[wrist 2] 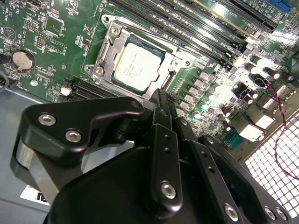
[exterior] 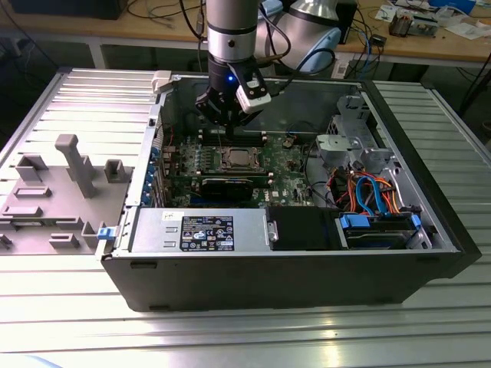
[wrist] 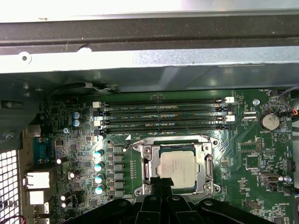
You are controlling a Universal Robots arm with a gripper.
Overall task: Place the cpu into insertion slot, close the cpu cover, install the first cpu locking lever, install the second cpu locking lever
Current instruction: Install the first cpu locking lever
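One arm reaches straight down into an open computer case that lies on its side on a ribbed metal table. Its gripper hangs over the green board, a little behind the slot. In both wrist views the black fingers run together to a narrow tip, pressed against each other with nothing pinched between them. In the first wrist view that tip sits right at the near edge of the cpu; whether it touches the metal I cannot tell. The cpu already lies flat in the slot, pale face up. The cover is folded down around it, its silvery frame bordering the chip on all sides. A thin metal rod runs along the edge of the cover on the side of the memory slots. I cannot tell whether it is hooked down. A coin cell sits on the board, well apart from the slot. Toward the exterior view's right, orange and blue cables bunch inside the case. To the exterior view's left a grey tray of moulded fixtures rests on the table beside the case.
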